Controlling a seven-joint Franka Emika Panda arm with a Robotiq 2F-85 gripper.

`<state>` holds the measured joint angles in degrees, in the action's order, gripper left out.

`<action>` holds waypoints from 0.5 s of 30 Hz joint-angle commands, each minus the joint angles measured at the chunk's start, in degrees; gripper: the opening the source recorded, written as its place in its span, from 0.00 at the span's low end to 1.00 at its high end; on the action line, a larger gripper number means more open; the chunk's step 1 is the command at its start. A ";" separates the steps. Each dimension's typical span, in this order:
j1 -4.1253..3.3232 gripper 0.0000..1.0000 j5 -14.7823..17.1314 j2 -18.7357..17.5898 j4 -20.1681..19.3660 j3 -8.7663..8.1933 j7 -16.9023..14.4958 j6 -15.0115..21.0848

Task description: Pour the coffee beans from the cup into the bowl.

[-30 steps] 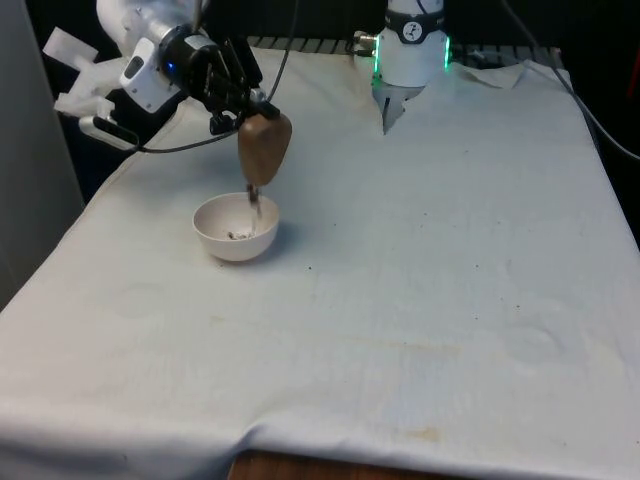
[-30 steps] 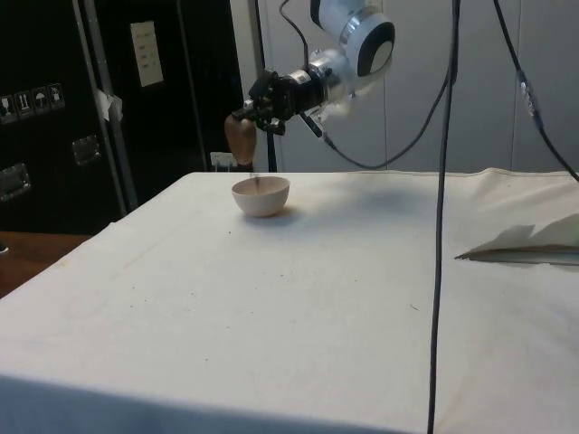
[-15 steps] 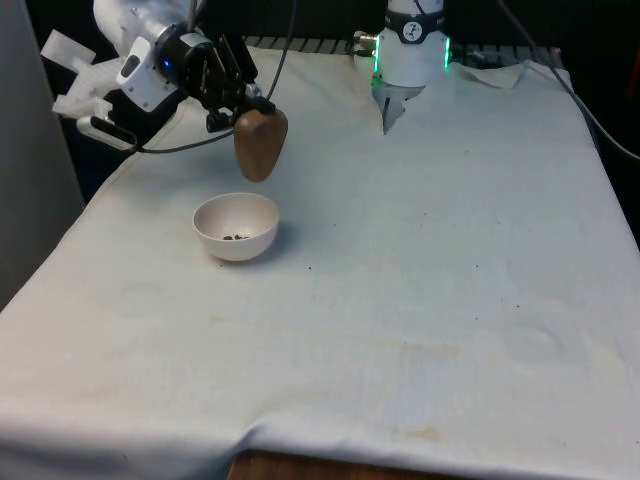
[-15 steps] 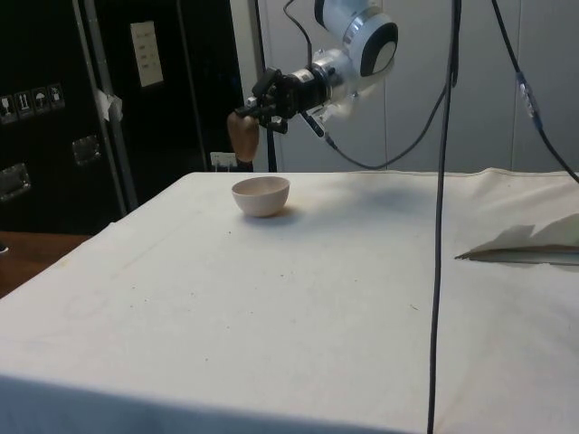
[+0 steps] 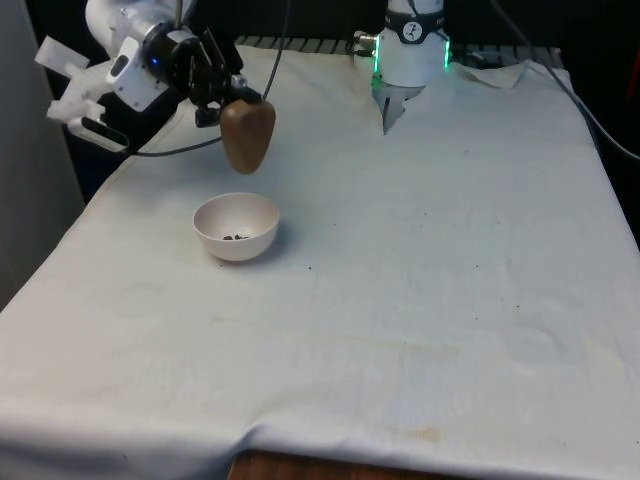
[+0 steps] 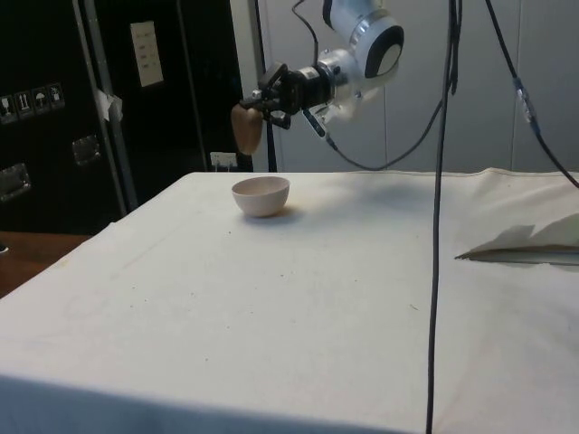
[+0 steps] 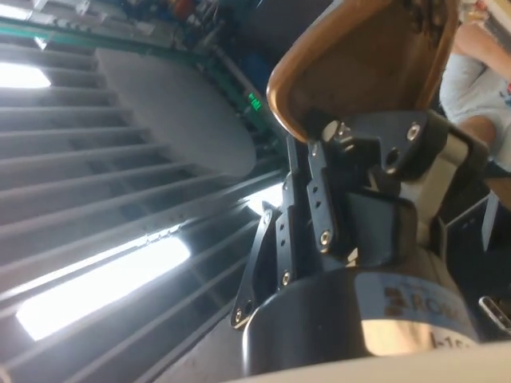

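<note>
So the table (image 5: 420, 260) has its white cloth, and the white bowl (image 5: 236, 227) sits on it toward the front view's left with a few coffee beans (image 5: 235, 236) inside. Above the bowl, a bit nearer the front, the gripper (image 5: 232, 97) has its jaws clamped on a brown cup (image 5: 247, 136), tipped mouth-down in the air.

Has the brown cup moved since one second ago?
Yes. The cup rose away from the bowl, shifting toward the front view's left.
</note>
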<state>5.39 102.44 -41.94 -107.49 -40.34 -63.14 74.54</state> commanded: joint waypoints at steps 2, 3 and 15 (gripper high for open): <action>0.74 0.00 1.43 -0.97 0.80 -0.17 0.97 -2.46; 0.80 0.00 1.78 -1.20 0.86 -0.34 1.03 -3.09; 0.63 0.00 4.24 -2.58 0.74 -1.83 1.20 -7.05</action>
<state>6.02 106.68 -44.52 -106.74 -42.17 -61.94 67.49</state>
